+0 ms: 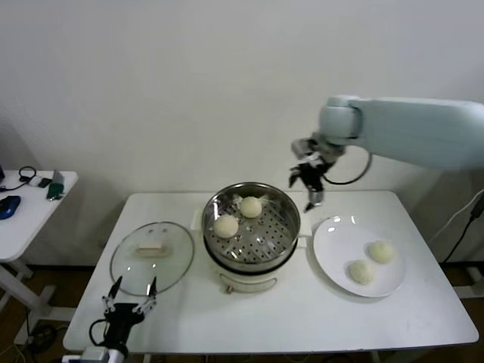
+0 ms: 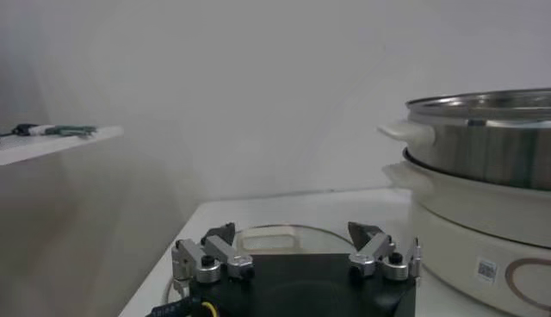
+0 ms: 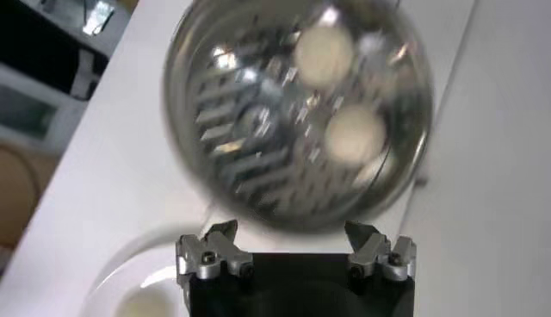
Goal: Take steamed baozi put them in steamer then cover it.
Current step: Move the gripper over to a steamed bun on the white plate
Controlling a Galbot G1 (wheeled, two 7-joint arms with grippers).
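The steamer (image 1: 253, 231) stands mid-table on its cream base and holds two baozi, one at the back (image 1: 250, 206) and one at the left (image 1: 225, 225). Two more baozi (image 1: 380, 251) (image 1: 361, 271) lie on the white plate (image 1: 333, 242) to its right. The glass cover (image 1: 152, 255) lies flat on the table left of the steamer. My right gripper (image 1: 310, 187) hangs open and empty above the gap between steamer and plate; its wrist view shows the steamer (image 3: 258, 155) with both buns (image 3: 323, 53) (image 3: 354, 133). My left gripper (image 1: 130, 293) is open, low by the cover's near edge.
A small side table (image 1: 30, 208) with dark items stands at the far left. The table's front edge is just behind my left gripper. In the left wrist view the steamer's side (image 2: 482, 146) rises close by, with the cover (image 2: 288, 239) ahead.
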